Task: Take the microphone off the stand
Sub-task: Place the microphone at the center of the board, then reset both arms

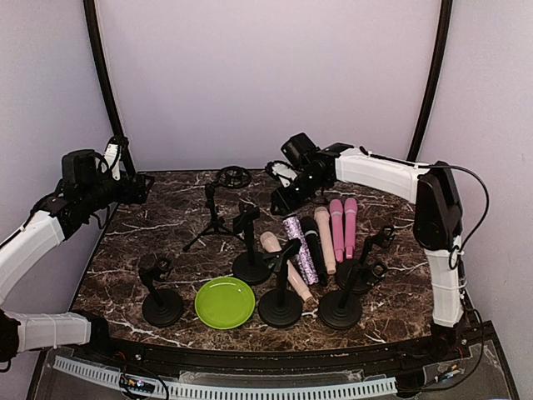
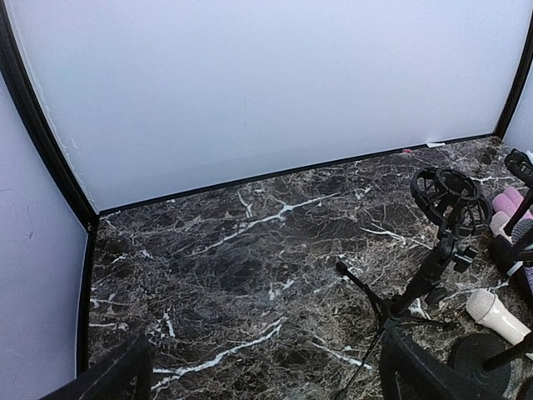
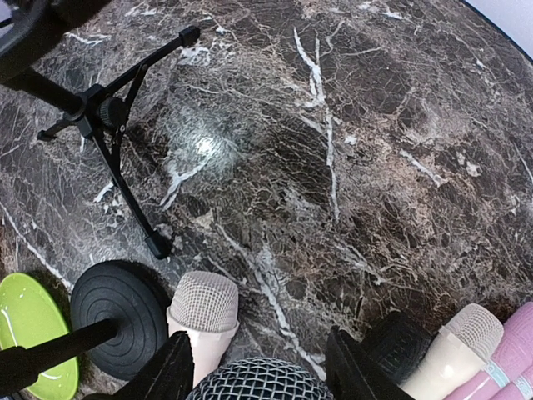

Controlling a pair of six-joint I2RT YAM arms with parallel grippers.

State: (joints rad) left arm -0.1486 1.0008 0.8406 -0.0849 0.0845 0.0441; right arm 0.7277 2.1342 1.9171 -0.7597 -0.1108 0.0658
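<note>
Several microphones lie side by side on the marble table (image 1: 166, 242): a cream one (image 1: 283, 267), a glittery silver one (image 1: 300, 248), a black one (image 1: 314, 246), a pale pink one (image 1: 324, 240) and two pink ones (image 1: 343, 225). My right gripper (image 1: 281, 202) is at the far end of the glittery microphone. In the right wrist view its dark mesh head (image 3: 258, 382) fills the gap of my right gripper (image 3: 258, 346) and touches both fingers. My left gripper (image 1: 140, 187) is open and empty at the far left, over bare marble in its wrist view (image 2: 266, 367).
Several black round-base stands (image 1: 162, 307) (image 1: 250, 265) (image 1: 281, 307) (image 1: 341, 307) with empty clips stand at the front. A tripod stand with a ring mount (image 1: 216, 218) stands at the back. A green plate (image 1: 225, 302) lies front centre.
</note>
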